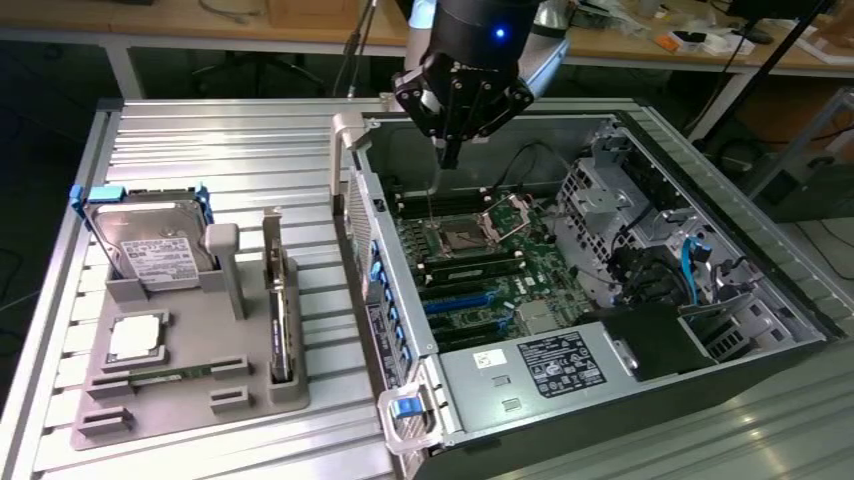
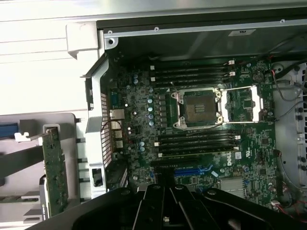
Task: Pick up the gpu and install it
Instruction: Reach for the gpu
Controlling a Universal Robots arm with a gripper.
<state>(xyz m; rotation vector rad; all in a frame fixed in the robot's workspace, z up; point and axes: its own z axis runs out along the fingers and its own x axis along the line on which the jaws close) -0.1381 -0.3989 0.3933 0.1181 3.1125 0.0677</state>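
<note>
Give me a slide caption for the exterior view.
Shut claw hovers over the open computer case; gpu stands upright in its grey holder.

An open computer case (image 1: 380, 270) lies beside a gray holder (image 1: 200, 330) carrying a hard drive (image 1: 154, 255).

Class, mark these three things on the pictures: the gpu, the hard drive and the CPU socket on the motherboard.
gpu (image 1: 282, 330): exterior view, on its thin upper edge.
hard drive (image 1: 158, 255): exterior view, on its white label.
CPU socket (image 2: 199, 108): wrist view, on the socket's middle.
</note>
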